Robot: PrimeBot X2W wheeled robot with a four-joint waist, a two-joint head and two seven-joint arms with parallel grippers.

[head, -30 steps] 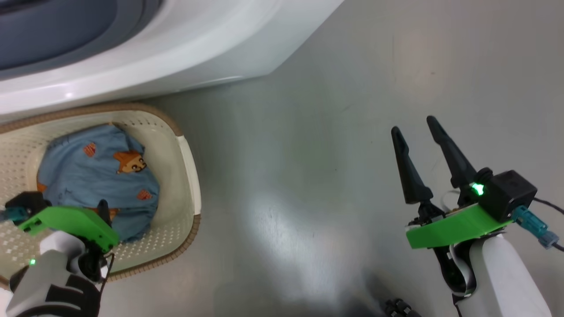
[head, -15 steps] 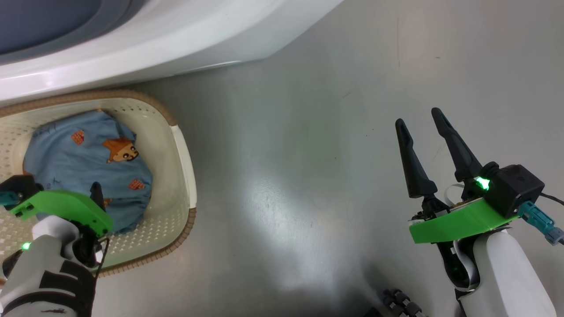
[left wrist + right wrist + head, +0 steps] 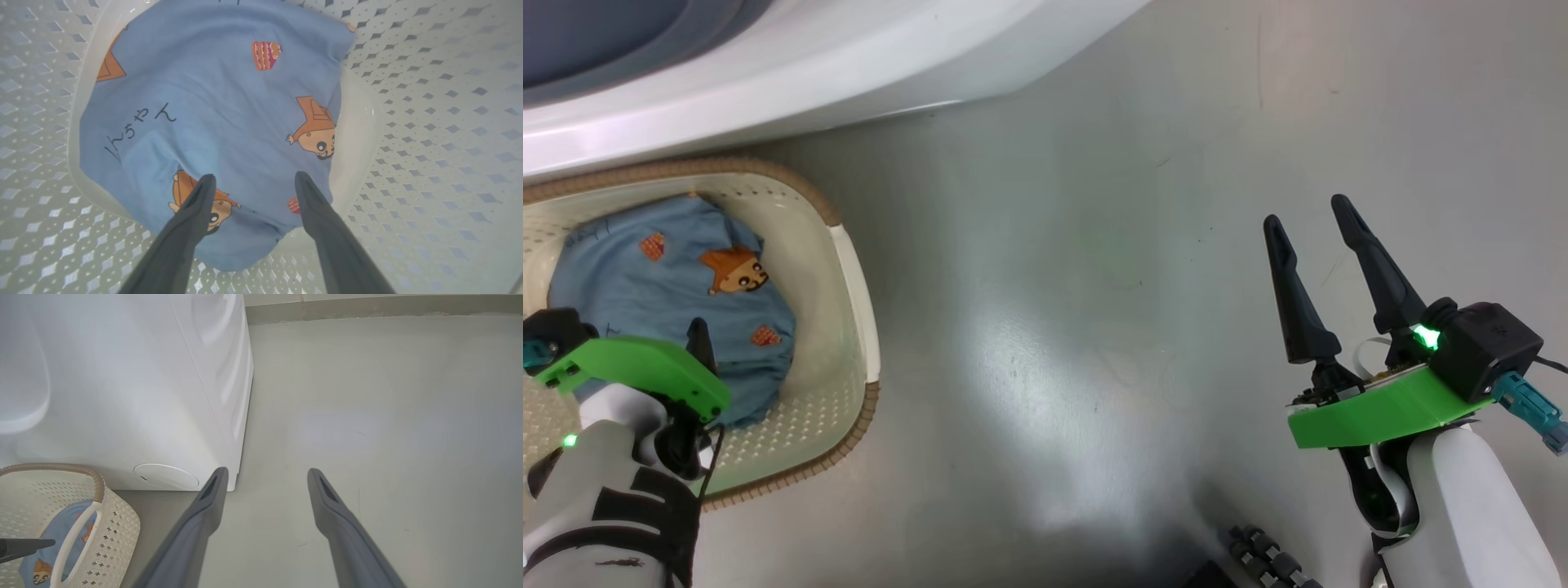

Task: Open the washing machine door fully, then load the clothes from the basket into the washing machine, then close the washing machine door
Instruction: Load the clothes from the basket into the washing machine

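Nearest the robot, the left gripper (image 3: pixel 254 177) hung inside the basket (image 3: pixel 854 286) with its two dark fingers spread wide and nothing between them. Over the last second the whole head view had slid, so the camera had moved. Against the basket, the gripper had kept almost the same place and the same wide spread. That suggested it was poised for the first pick of the loading step, with no garment lifted yet. The clothes (image 3: pixel 229 102) lay in one light blue heap on the basket's floor. They sat directly under the fingers, whose tips stood over the near part of the heap, one above a printed cartoon figure and the other close to the heap's edge. Whether the tips touched the cloth could not be told. Further out, the right gripper (image 3: pixel 1307 211) waited over the bare grey floor (image 3: pixel 1054 327), well apart from the basket, its fingers likewise wide and empty. Beyond, the washing machine (image 3: pixel 849 65) rose just behind the basket's far rim.
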